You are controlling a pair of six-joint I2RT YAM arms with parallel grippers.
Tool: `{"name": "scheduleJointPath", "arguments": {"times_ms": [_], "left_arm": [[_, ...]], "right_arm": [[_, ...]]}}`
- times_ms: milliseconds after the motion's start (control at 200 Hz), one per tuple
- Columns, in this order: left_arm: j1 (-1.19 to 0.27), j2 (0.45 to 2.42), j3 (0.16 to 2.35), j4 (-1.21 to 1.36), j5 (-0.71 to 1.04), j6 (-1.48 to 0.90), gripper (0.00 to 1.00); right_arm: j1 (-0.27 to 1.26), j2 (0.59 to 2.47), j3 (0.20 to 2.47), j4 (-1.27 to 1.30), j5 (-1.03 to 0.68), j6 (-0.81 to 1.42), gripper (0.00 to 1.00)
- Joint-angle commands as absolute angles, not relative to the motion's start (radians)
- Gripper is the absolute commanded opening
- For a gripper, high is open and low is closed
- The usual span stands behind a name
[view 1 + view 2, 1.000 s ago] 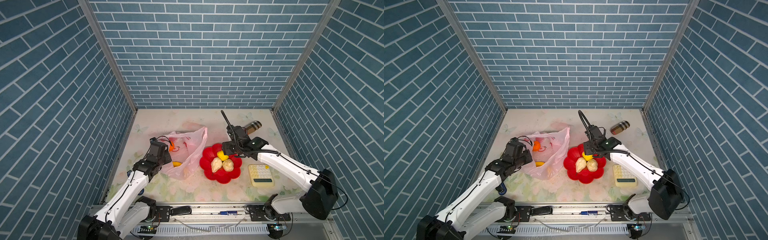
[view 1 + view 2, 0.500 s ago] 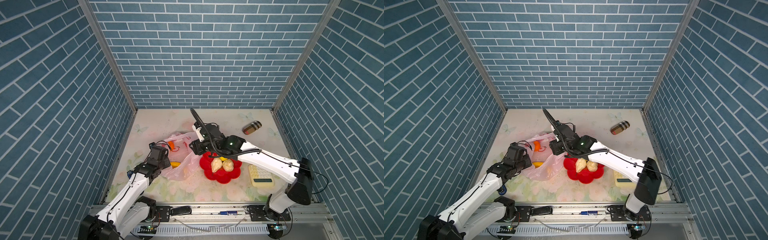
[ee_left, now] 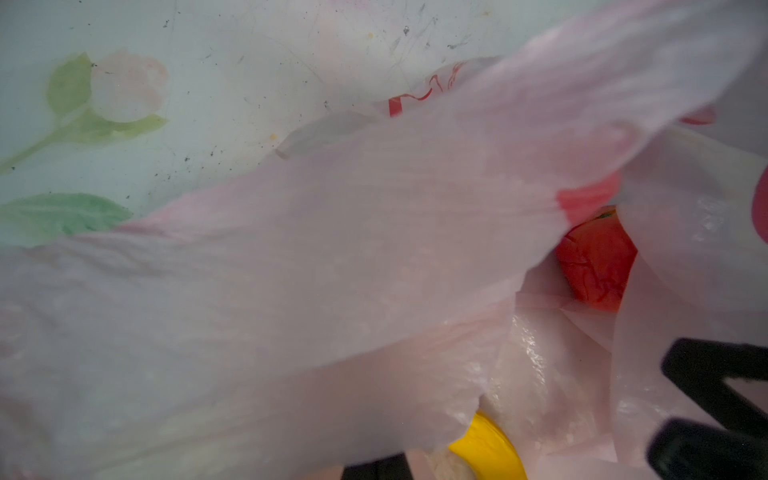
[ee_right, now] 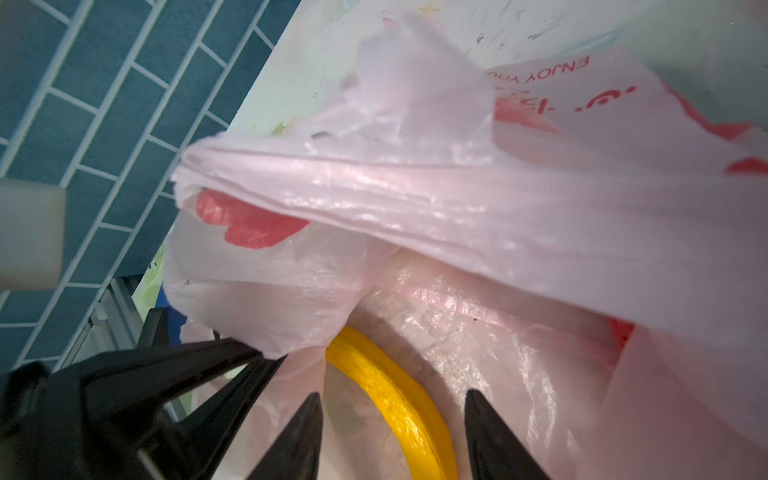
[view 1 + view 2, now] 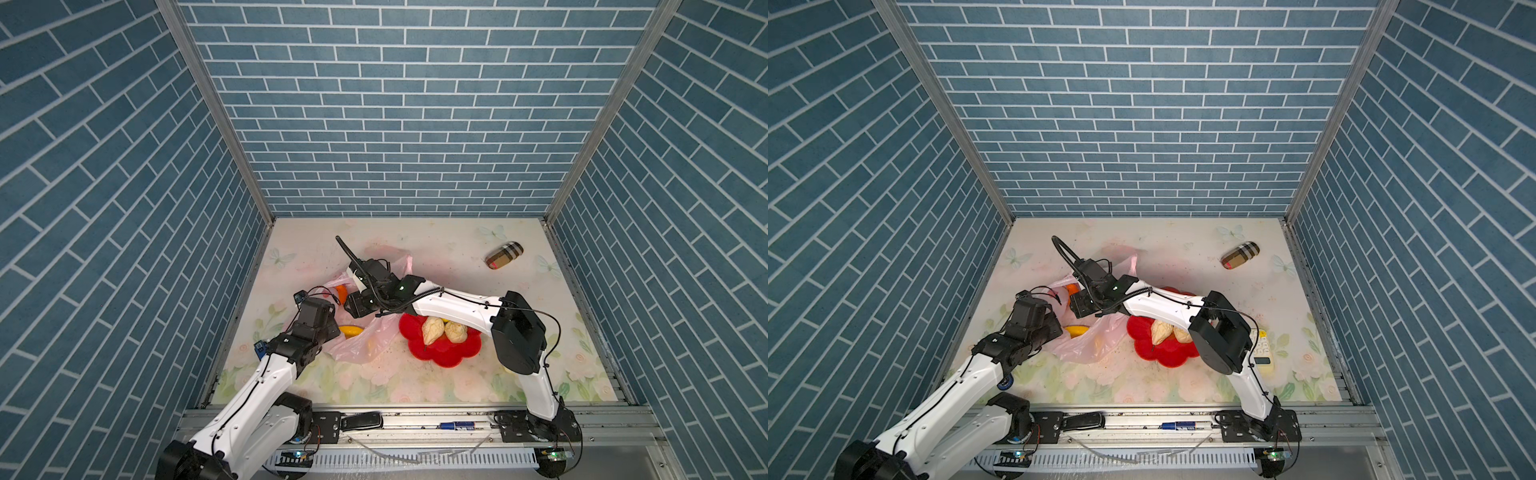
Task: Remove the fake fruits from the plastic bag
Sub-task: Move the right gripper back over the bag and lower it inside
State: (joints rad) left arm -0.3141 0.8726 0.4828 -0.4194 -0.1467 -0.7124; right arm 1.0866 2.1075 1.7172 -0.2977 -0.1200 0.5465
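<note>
The pale-pink plastic bag (image 5: 365, 338) (image 5: 1092, 347) lies left of the red dish (image 5: 442, 357). My left gripper (image 5: 328, 328) (image 4: 266, 357) is shut on the bag's rim, holding the mouth up. My right gripper (image 5: 357, 305) (image 4: 392, 395) reaches into the mouth, open, with its fingers on either side of the yellow banana (image 4: 399, 403) (image 5: 351, 331) and apart from it. A wrinkled red fruit (image 3: 594, 266) (image 5: 341, 292) sits deeper in the bag. Two cream fruits (image 5: 432, 329) (image 5: 456, 331) rest in the dish.
A plaid pouch (image 5: 504, 255) lies at the back right. A cream calculator (image 5: 1262, 353) sits right of the dish, mostly behind my right arm. Blue brick walls close in three sides. A metal rail (image 5: 415, 424) runs along the front edge.
My right gripper swung left from above the dish into the bag's mouth and its jaws narrowed a little. My left gripper kept its hold on the bag's rim.
</note>
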Motion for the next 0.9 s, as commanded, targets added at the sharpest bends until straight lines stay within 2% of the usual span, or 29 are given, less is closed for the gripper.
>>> {"name": "scheduleJointPath", "arguments": {"times_ms": [0,480,895], "left_arm": [[-0.31,0.878,0.527,-0.421,-0.167,-0.719,0.05],[-0.31,0.883,0.601,-0.474,-0.161,-0.682,0.05],[-0.309,0.879,0.586,-0.456,-0.132,-0.667,0.05]], "right_arm": [[1.088,2.155,1.77,-0.238,-0.114,0.564,0.58],[1.045,2.353,1.906,-0.156,-0.114,0.625,0.67],[1.038,2.416,1.857,0.072,-0.169,0.711,0.72]]}}
